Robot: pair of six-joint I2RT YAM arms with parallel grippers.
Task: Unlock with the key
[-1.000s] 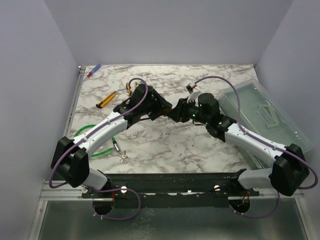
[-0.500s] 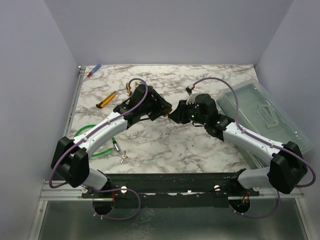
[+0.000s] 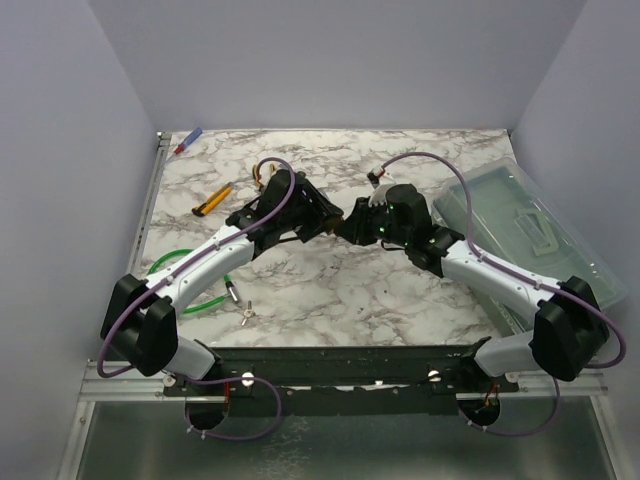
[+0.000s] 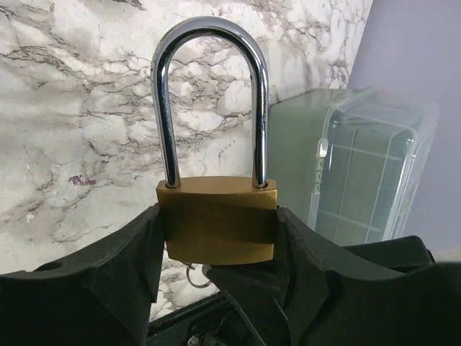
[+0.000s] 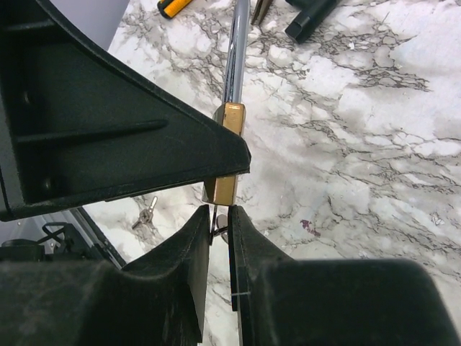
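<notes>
Top external: fixed above and behind the arm bases (image 3: 150, 335), looking down on the whole bench (image 3: 330, 290). Wrist views: close in, facing each other from opposite sides, sharing the padlock (image 4: 218, 220) and the bench beneath.

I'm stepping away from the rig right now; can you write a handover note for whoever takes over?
Left tool: shut on the padlock, gripping its brass body.
Right tool: its two sides flank the key beneath the padlock, nearly together; firm grip unclear.
Done: padlock held, key reached.
To do: turn the key; the shackle sits closed, both legs in the body.
</notes>
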